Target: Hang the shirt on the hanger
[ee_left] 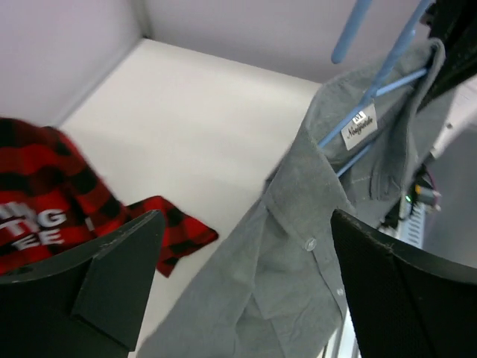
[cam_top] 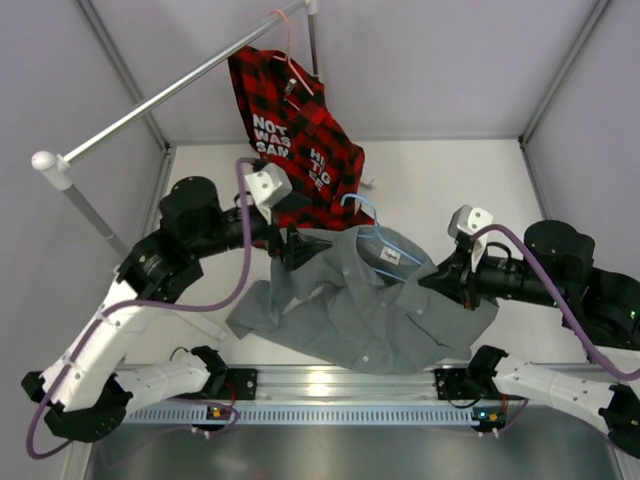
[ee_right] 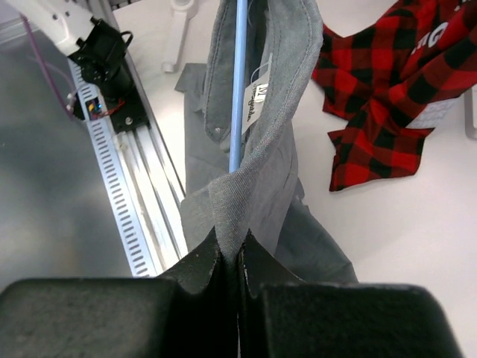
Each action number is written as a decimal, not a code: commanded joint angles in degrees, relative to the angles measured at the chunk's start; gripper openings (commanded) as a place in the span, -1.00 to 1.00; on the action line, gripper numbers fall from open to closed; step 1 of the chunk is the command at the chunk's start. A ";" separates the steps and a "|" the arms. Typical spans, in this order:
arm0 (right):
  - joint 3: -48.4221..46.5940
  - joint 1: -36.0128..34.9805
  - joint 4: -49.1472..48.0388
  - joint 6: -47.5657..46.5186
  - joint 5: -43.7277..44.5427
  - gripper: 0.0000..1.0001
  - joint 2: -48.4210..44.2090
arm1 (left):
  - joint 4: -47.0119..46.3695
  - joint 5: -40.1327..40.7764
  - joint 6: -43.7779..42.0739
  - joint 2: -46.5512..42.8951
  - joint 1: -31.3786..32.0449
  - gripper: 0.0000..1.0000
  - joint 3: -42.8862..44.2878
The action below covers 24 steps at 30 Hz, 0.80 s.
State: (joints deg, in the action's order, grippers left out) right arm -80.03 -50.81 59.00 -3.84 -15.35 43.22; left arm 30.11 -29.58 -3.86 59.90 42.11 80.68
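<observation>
- The right gripper (ee_right: 231,250) is pinched tight on a fold of the grey shirt (ee_right: 279,142). Its fingers meet with only the cloth between them.
- From that pinch the fabric rises in a taut ridge towards the collar. The light-blue hanger (ee_right: 238,89) runs along just beside this ridge, inside the collar.
- From above, the shirt (cam_top: 370,305) lies in the middle of the surface (cam_top: 450,180), towards the near edge. Its lower part drapes down to the metal rail (cam_top: 330,385) along that edge.
- The hanger (cam_top: 385,238) sits at the shirt's collar, on the far side of the garment. Its hook points towards the far edge.
- The right gripper (cam_top: 432,277) holds the shirt at its right side, just beside the hanger's arm.
- The left gripper (cam_top: 292,248) is at the shirt's left shoulder with its fingers spread wide, holding nothing.
- In the left wrist view the shirt (ee_left: 298,261) shows between and beyond the two fingers (ee_left: 112,283). The hanger (ee_left: 373,78) and a white label (ee_left: 359,127) are further off, at the collar.
- A red-and-black plaid shirt (cam_top: 295,130) hangs from a pink hanger (cam_top: 290,50) on a clothes bar (cam_top: 170,95) over the far left corner. Its hem trails onto the surface just beyond the left gripper.
</observation>
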 commanded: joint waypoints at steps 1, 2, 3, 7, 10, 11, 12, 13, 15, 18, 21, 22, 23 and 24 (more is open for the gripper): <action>-2.76 -0.43 -9.33 3.13 3.75 -1.00 0.20 | -1.98 16.38 5.25 -6.53 -0.10 0.96 1.15; -2.85 -0.35 -11.69 3.39 3.49 -1.00 0.20 | -1.98 17.36 5.35 -9.86 -0.10 0.96 0.27; -2.94 -0.43 -12.94 3.40 3.49 -1.00 0.28 | -1.81 17.89 5.26 -11.63 -0.10 0.96 -0.96; -4.51 -0.43 -19.44 6.55 2.79 -1.00 1.69 | -1.98 15.79 5.35 -21.29 -0.10 0.96 -12.88; -5.57 -0.35 -25.15 9.01 2.96 -1.00 4.32 | -2.42 15.35 5.70 -29.12 -0.10 0.96 -19.40; -6.01 -0.43 -26.90 9.63 2.79 -1.00 5.72 | -2.77 14.82 5.70 -30.79 -0.10 0.96 -23.60; -6.10 -0.35 -28.66 10.42 2.61 -1.00 6.34 | -2.95 13.77 5.70 -33.50 -0.10 0.96 -25.56; -6.19 -0.43 -32.77 12.08 1.91 -1.00 7.13 | -3.04 11.50 5.62 -34.49 -0.10 0.96 -27.23; -6.37 -0.35 -37.18 14.28 1.38 -1.00 9.68 | -4.17 8.42 4.83 -36.16 -0.01 0.96 -31.80; -7.51 -0.43 -45.62 18.15 -0.20 -1.00 14.06 | -8.38 4.98 4.30 -39.15 -0.36 0.96 -35.67; -11.45 -0.61 -48.72 20.09 -1.26 -1.00 20.13 | -8.84 2.43 2.19 -41.61 -3.78 0.96 -35.33; -13.38 -1.04 -48.98 20.36 -1.00 -1.00 21.97 | -10.23 2.69 1.93 -42.49 -6.22 0.96 -36.29; -14.09 -1.57 -49.42 20.36 -0.56 -1.00 25.04 | -11.03 4.08 1.84 -44.50 -7.64 0.96 -37.08; -14.54 -2.10 -49.51 20.45 0.06 -1.00 26.55 | -11.56 4.70 1.84 -45.39 -9.13 0.96 -37.79</action>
State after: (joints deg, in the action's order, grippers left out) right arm -90.06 -51.03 21.52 13.98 -15.22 65.65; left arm 25.93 -23.90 -0.43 18.41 36.77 44.03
